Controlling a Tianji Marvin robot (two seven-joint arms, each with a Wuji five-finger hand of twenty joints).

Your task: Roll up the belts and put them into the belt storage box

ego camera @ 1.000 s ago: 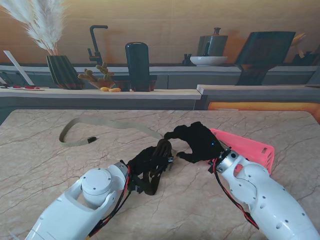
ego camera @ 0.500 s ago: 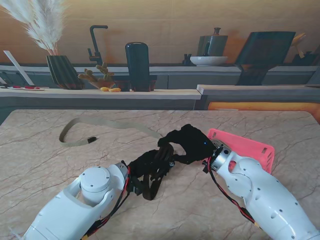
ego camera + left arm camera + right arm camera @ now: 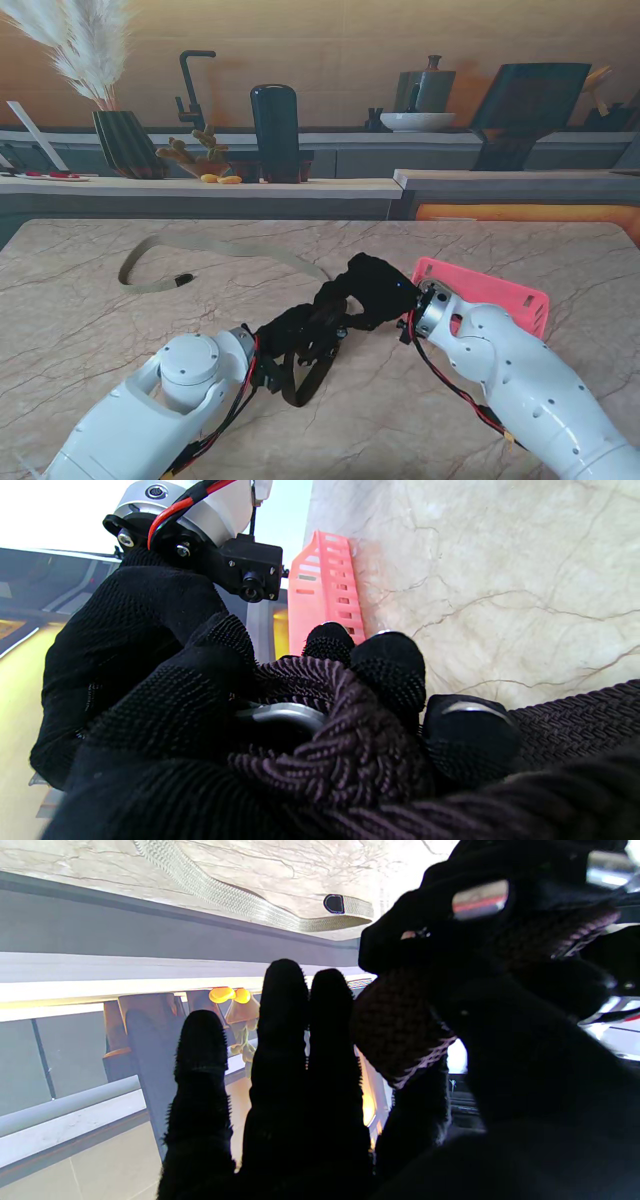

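While the marble table (image 3: 90, 330) carries everything, the pink belt storage box (image 3: 500, 297) serves as landmark near its right edge. Just left of the box, the right hand (image 3: 372, 290) meets the left hand (image 3: 300, 330), whose fingers (image 3: 387, 672) are closed around the dark belt (image 3: 345, 730); whether the right hand also grips it, I cannot tell. Well left of the box lies a beige belt (image 3: 215, 250), flat and looped.

A marble table (image 3: 110, 330) carries a beige belt (image 3: 215, 250) and a pink storage box (image 3: 495, 295).
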